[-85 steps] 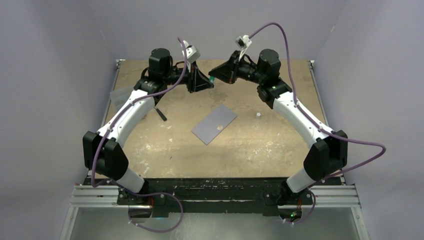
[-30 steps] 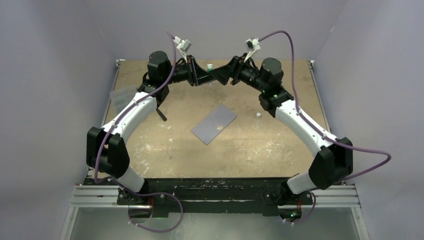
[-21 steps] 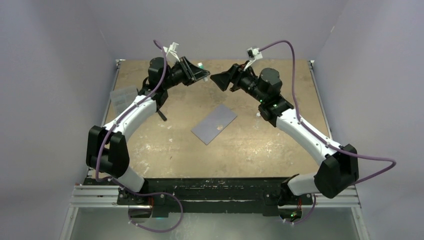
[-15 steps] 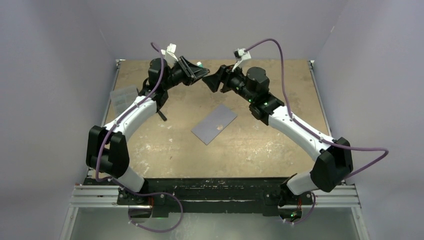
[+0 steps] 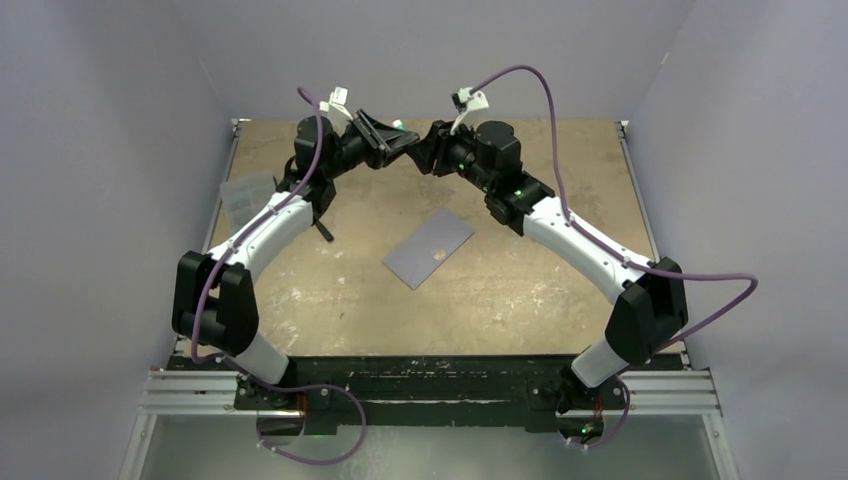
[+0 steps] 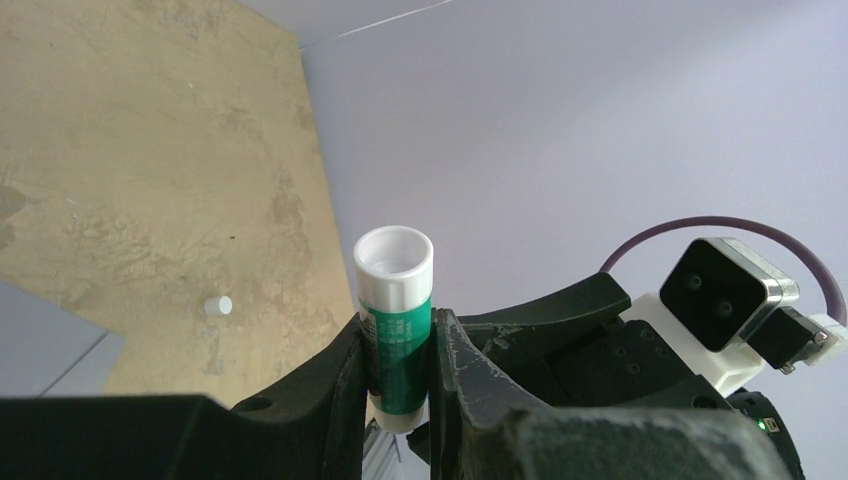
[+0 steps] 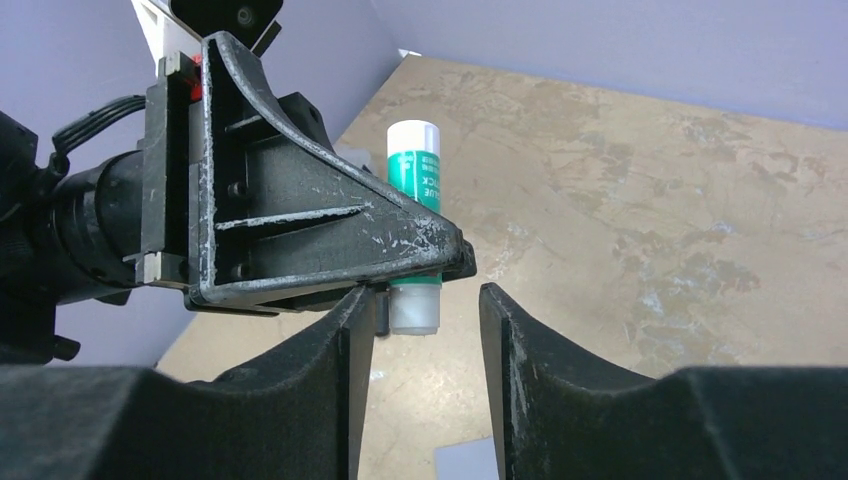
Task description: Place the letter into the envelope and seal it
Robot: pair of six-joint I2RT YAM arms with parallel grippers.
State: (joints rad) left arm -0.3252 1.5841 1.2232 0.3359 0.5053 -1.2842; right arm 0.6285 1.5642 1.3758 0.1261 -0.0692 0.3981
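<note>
Top external view has two arms meeting claw to claw above the far middle of the bench [image 5: 330, 300]. One grey-blue envelope [image 5: 430, 248] lies flat and slanted near the bench's centre, well apart from both claws. There is one small pale spot on its face.

In the left wrist view, the left claw [image 6: 397, 322] is clamped on one glue stick [image 6: 394, 275]. The stick has a green label and white ends, and its upper end shows an open, hollow rim. One small white cap [image 6: 217, 305] lies loose on the bench beyond it, near a corner of the envelope.

In the right wrist view, the right claw [image 7: 426, 305] is partly spread. One finger stands on either side of the stick's lower white end, with a clear gap beside the stick, so it grips nothing.

At the bench's left edge sits one clear plastic box [image 5: 245, 190]. One short black item [image 5: 322, 228] lies beside the left arm, too small to identify.
</note>
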